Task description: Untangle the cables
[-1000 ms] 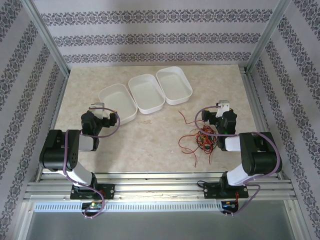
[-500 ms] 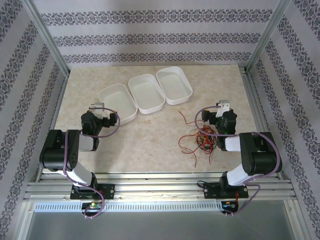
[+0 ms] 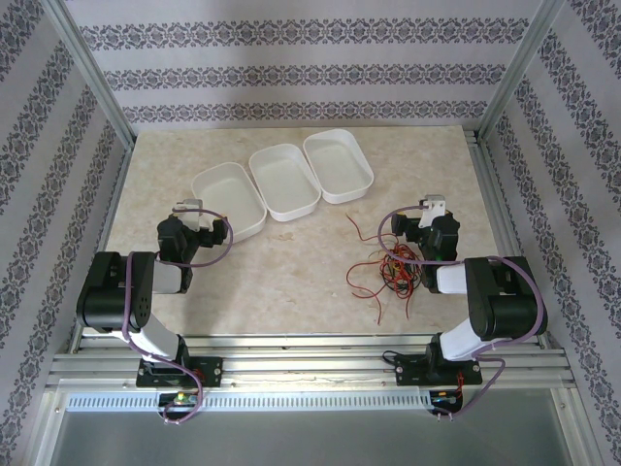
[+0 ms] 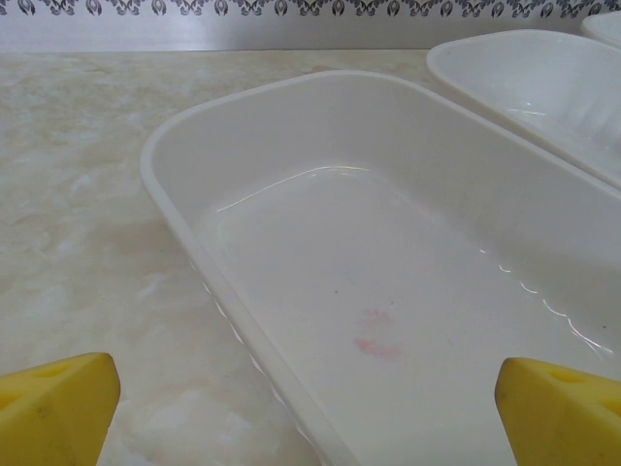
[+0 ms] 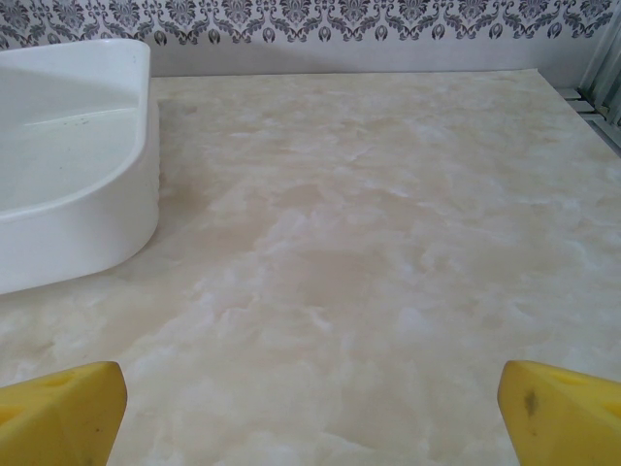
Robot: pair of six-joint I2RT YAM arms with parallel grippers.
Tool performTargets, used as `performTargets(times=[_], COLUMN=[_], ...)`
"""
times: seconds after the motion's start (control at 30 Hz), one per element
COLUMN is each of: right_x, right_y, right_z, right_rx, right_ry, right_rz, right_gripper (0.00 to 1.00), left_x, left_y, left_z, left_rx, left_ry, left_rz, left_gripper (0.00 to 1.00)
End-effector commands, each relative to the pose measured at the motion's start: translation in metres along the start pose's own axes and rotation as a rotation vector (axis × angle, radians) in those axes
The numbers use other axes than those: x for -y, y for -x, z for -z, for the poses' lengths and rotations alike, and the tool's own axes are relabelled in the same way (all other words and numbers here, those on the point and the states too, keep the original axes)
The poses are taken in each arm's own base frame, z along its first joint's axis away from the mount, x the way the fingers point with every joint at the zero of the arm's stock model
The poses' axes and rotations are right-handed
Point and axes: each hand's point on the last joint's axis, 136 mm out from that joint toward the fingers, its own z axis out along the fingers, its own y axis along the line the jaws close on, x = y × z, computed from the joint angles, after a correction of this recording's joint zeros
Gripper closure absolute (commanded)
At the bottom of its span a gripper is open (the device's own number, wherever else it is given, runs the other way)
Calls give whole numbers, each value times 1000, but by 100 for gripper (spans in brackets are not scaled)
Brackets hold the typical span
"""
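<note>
The cables point(image 3: 388, 270) lie in a loose tangle of red, black and tan strands on the marble table point(image 3: 291, 272), right of centre. One red strand point(image 3: 359, 228) curls away toward the back. My right gripper point(image 3: 428, 216) hovers just behind and to the right of the tangle. Its yellow fingertips point(image 5: 58, 413) stand far apart over bare table, so the right gripper point(image 5: 310, 417) is open and holds nothing. My left gripper point(image 3: 197, 219) sits at the left. The left gripper point(image 4: 306, 417) is open over the near rim of a white tray point(image 4: 165, 184).
Three empty white trays point(image 3: 230, 199) point(image 3: 284, 182) point(image 3: 338, 166) stand in a row at the back centre. The middle tray point(image 4: 543, 87) appears beside the left one. The right tray point(image 5: 68, 194) is ahead and left of my right gripper. Patterned walls and metal rails enclose the table.
</note>
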Motion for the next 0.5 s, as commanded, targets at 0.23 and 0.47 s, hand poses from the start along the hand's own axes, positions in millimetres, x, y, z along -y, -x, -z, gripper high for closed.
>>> performTargets(times=[0.23, 0.47], right_x=[1, 2], right_y=[11, 11], right_z=[-2, -1], right_rx=[32, 39], right_ry=[-4, -12], right_rz=[-1, -1], right_gripper=[2, 2], left_x=[3, -4], left_y=[1, 3], left_z=[0, 2], left_rx=[0, 13], left_ry=[-11, 33], left_rz=[-3, 15], left_gripper=[1, 1])
